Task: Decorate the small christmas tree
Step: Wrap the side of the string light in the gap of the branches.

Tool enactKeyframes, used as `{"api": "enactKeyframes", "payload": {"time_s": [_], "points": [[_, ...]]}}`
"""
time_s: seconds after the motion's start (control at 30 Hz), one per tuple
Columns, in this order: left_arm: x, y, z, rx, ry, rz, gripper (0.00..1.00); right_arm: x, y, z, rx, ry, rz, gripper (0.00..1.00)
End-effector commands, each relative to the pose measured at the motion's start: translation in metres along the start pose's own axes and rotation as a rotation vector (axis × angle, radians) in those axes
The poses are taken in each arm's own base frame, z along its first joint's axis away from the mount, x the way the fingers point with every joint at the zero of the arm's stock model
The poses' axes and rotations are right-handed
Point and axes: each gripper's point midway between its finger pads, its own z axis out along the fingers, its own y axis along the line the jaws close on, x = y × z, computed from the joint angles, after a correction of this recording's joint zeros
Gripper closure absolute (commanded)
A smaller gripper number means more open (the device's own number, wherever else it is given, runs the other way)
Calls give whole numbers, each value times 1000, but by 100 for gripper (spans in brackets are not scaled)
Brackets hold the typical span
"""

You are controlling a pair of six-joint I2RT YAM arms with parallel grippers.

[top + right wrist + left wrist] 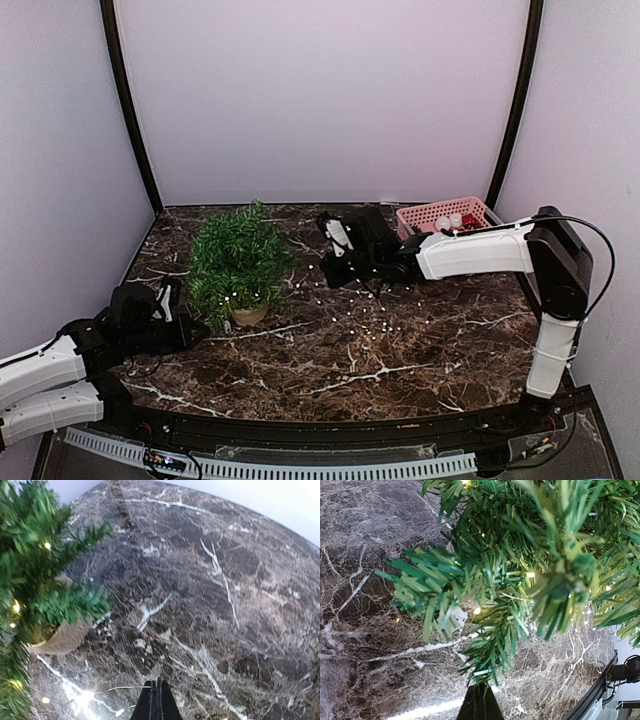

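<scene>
Since no ornament is seen on the branches yet, the job is judged to be right at the start, lol. The left pincer (479, 706) is pressed together with nothing pinched, and the small christmas tree (238, 262) is found directly ahead of its tips, needles crowding just above them. The right pincer (157, 701) is pressed together too; the tree, tan pot (64, 638) included, sits ahead of it and off to its left. A thin light wire (125, 687) is seen running up to those tips, but whether it's pinched can't be told. The pink basket (442, 214) of red ornaments sits behind the right pincer, beside its arm, but a move left with the light wire, toward the tree, is probably called for next. Plenty of bare marble table (420, 345) is offered between the right pincer and the near edge. The back wall is close behind the basket, so care is needed there.
</scene>
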Motion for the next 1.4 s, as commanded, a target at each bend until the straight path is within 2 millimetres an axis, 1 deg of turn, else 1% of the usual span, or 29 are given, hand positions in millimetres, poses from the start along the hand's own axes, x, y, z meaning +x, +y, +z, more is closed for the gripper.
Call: {"api": "enactKeyframes", "payload": {"time_s": [0.0, 0.1, 0.3, 0.4, 0.47, 0.53, 0.57, 0.7, 0.73, 0.77, 0.8, 0.83, 0.87, 0.9, 0.97, 1.0, 1.03, 1.07, 1.1, 1.13, 1.17, 1.27, 1.3, 1.33, 1.37], "points": [[-8, 0, -3, -14, -20, 35, 100, -41, 2, -9, -10, -92, -51, 100], [-11, -1, -2, -16, -24, 61, 100, -50, 5, -4, -37, -103, -61, 100], [-21, 6, 0, -69, -41, 123, 100, -60, 29, 0, -165, -121, -85, 100], [-28, 11, 1, -104, -52, 151, 100, -60, 38, -1, -212, -121, -86, 100], [-32, 14, 1, -123, -60, 163, 97, -55, 43, -4, -240, -116, -88, 100], [-35, 15, 1, -136, -65, 165, 88, -50, 50, -5, -261, -112, -87, 100], [-38, 19, 0, -166, -83, 163, 82, -48, 53, -6, -270, -108, -88, 100], [-44, 27, -7, -216, -118, 131, 75, -38, 65, -7, -286, -102, -80, 100], [-48, 27, -10, -218, -140, 118, 70, -36, 69, -7, -291, -101, -75, 100], [-46, 29, -12, -228, -139, 100, 67, -35, 71, -7, -291, -103, -71, 100], [-50, 28, -16, -234, -155, 91, 60, -34, 73, -7, -290, -104, -66, 100], [-47, 31, -19, -248, -143, 77, 57, -33, 74, -7, -288, -104, -59, 100], [-52, 27, -25, -241, -161, 73, 52, -33, 73, -7, -278, -106, -50, 100], [-50, 28, -30, -254, -149, 64, 47, -33, 73, -7, -275, -106, -40, 100], [-55, 23, -46, -249, -171, 46, 41, -33, 71, -6, -264, -111, -24, 100], [-56, 17, -49, -228, -171, 43, 40, -32, 71, -6, -262, -110, -18, 100], [-61, 8, -57, -193, -190, 39, 38, -32, 70, -6, -260, -112, -14, 100], [-62, 0, -60, -161, -185, 33, 37, -32, 69, -6, -256, -114, -10, 100], [-67, -9, -68, -129, -200, 23, 37, -32, 68, -6, -249, -115, -6, 100], [-66, -17, -69, -98, -183, 20, 37, -32, 67, -6, -241, -117, -3, 100], [-71, -25, -73, -72, -190, 8, 37, -31, 64, -5, -231, -116, 2, 100], [-67, -55, -71, 55, -141, -5, 37, -31, 60, -3, -204, -116, 10, 100], [-65, -60, -69, 75, -129, -26, 37, -31, 58, -2, -194, -116, 13, 100], [-63, -74, -68, 124, -125, -27, 37, -31, 56, -2, -183, -119, 17, 100], [-62, -77, -65, 124, -124, -28, 37, -32, 55, -2, -175, -121, 20, 100]]}}
